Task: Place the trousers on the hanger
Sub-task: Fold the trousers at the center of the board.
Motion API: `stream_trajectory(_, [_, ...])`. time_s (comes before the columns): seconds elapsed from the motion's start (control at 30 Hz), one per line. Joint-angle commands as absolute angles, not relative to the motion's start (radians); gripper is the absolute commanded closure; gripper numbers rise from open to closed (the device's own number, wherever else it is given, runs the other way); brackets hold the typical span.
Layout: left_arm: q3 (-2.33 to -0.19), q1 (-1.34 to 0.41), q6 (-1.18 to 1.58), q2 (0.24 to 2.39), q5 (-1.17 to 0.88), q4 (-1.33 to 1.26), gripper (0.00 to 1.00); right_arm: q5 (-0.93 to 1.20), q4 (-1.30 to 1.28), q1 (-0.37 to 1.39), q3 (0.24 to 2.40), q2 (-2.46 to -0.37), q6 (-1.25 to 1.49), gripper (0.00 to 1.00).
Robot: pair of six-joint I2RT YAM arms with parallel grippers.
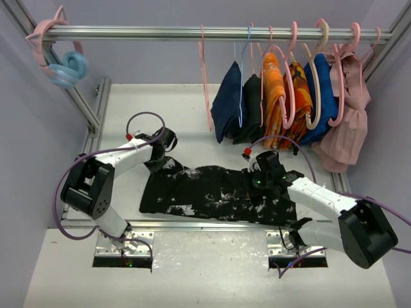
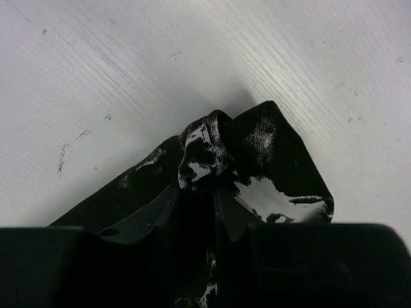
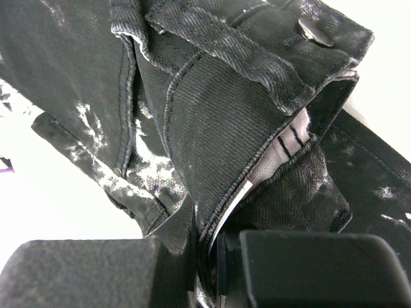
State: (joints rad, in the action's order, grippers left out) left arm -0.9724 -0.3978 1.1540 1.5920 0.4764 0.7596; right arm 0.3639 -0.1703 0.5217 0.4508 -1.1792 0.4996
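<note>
The black trousers (image 1: pixel 212 192) with white splatter marks lie spread flat on the table, between my two arms. My left gripper (image 1: pixel 160 154) is shut on their bunched left end; in the left wrist view the fabric (image 2: pixel 257 147) rises between the gripper's (image 2: pixel 196 199) jaws. My right gripper (image 1: pixel 260 185) is shut on the waistband at their right end; in the right wrist view the gripper (image 3: pixel 205 237) pinches the waistband seam (image 3: pixel 212 109) below a metal button (image 3: pixel 314 32). The thin pink hanger (image 1: pixel 205 77) hangs empty from the rail (image 1: pixel 141 32), left of the hung clothes.
Hung on the rail at the right are a navy garment (image 1: pixel 227 102), a plain black one (image 1: pixel 252 106), orange ones (image 1: pixel 276 96), a blue one (image 1: pixel 321 96) and a pink one (image 1: pixel 350 122). A thin blue hanger (image 1: pixel 242 77) hangs among them. Pink and blue headphones hang at the rail's left end.
</note>
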Motion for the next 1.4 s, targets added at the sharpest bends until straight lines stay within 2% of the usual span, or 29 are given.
stream_trajectory(0.0, [-0.971,-0.397,1.166,1.554,0.491,0.771,0.94,0.333,-0.148,0.526,0.441,-1.159,0.485,1.00])
stream_trajectory(0.03, [-0.979,-0.390,1.174,1.553,0.507,0.787,1.00,0.327,-0.153,0.526,0.441,-1.156,0.483,1.00])
stream_trajectory(0.27, [-1.057,-0.264,1.230,1.502,0.638,0.925,1.00,0.244,-0.238,0.525,0.446,-1.094,0.471,1.00])
stream_trajectory(0.43, [-1.012,-0.055,1.134,1.398,0.658,0.883,1.00,0.259,-0.275,0.526,0.454,-1.016,0.498,1.00])
stream_trajectory(0.73, [-0.984,0.108,1.024,1.401,0.627,0.835,1.00,0.316,-0.213,0.551,0.499,-1.135,0.525,1.00])
stream_trajectory(0.83, [-0.964,0.115,0.964,1.398,0.577,0.773,0.90,0.305,-0.208,0.551,0.531,-1.174,0.524,1.00])
stream_trajectory(0.87, [-0.961,0.115,0.959,1.399,0.565,0.770,0.83,0.304,-0.208,0.551,0.545,-1.191,0.529,1.00])
stream_trajectory(0.9, [-0.959,0.115,0.953,1.400,0.556,0.770,0.70,0.306,-0.207,0.551,0.562,-1.212,0.534,1.00])
stream_trajectory(0.93, [-0.960,0.115,0.945,1.399,0.552,0.772,0.50,0.311,-0.207,0.551,0.582,-1.235,0.538,1.00])
stream_trajectory(0.97, [-0.964,0.115,0.938,1.396,0.548,0.776,0.36,0.318,-0.204,0.552,0.592,-1.244,0.544,1.00])
stream_trajectory(1.0, [-0.970,0.114,0.937,1.393,0.545,0.784,0.16,0.325,-0.204,0.552,0.605,-1.256,0.548,0.99])
stream_trajectory(1.03, [-0.977,0.115,0.932,1.387,0.541,0.805,0.02,0.332,-0.204,0.552,0.630,-1.272,0.555,0.98])
stream_trajectory(1.1, [-1.009,0.115,0.911,1.333,0.514,0.839,0.00,0.357,-0.204,0.564,0.673,-1.294,0.592,0.90])
stream_trajectory(1.17, [-1.032,0.114,0.902,1.294,0.488,0.876,0.00,0.380,-0.204,0.578,0.716,-1.305,0.614,0.90])
stream_trajectory(1.37, [-1.046,0.114,0.808,1.077,0.427,0.830,0.00,0.436,-0.201,0.621,0.794,-1.264,0.710,1.00])
